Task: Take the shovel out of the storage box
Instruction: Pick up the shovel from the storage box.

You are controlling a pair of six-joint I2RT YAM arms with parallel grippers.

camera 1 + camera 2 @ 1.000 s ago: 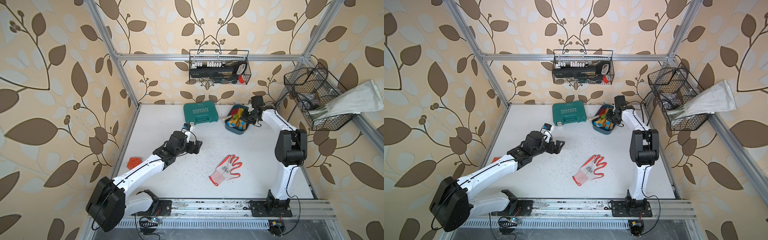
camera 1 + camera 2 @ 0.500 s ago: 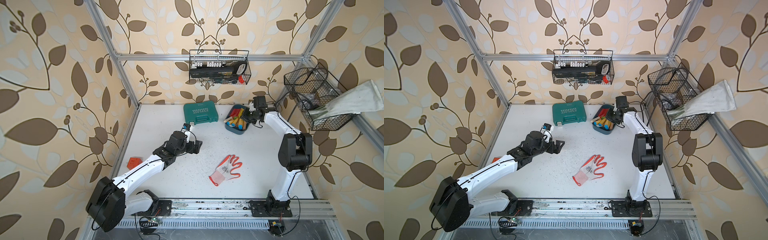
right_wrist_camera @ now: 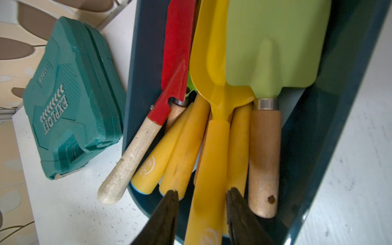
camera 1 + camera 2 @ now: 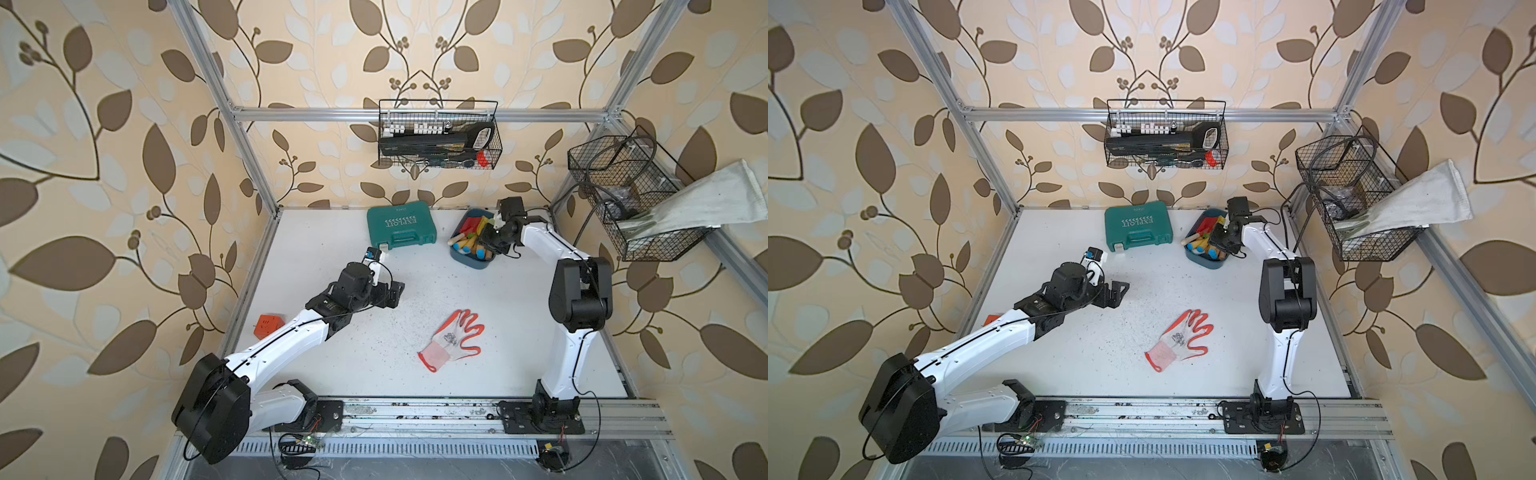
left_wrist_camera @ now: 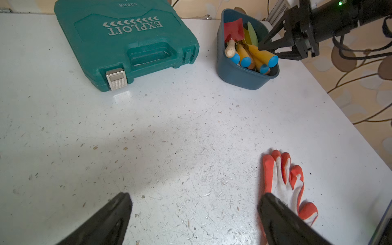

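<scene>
Yellow shovel (image 3: pixel 214 148) in the storage box (image 4: pixel 471 259), with the right gripper (image 3: pixel 203 190) straddling its handle.

The shovel lies on top of a bundle of hand tools (a red-bladed tool (image 3: pixel 180 42) and a green-bladed tool (image 3: pixel 275 42) flank it) inside the dark blue storage box. The box sits at the far side of the table (image 4: pixel 332 249), just beside the teal case (image 4: pixel 401 226). The right gripper's jaws stand apart, one on each side of the yellow handle. Whether either pad actually touches the handle is hard to say from the wrist view. The left gripper (image 5: pixel 194 195) hovers over the table with its jaws spread wide, holding nothing. It is near the orange-and-white glove (image 4: pixel 455 336) and well apart from the storage box.
</scene>
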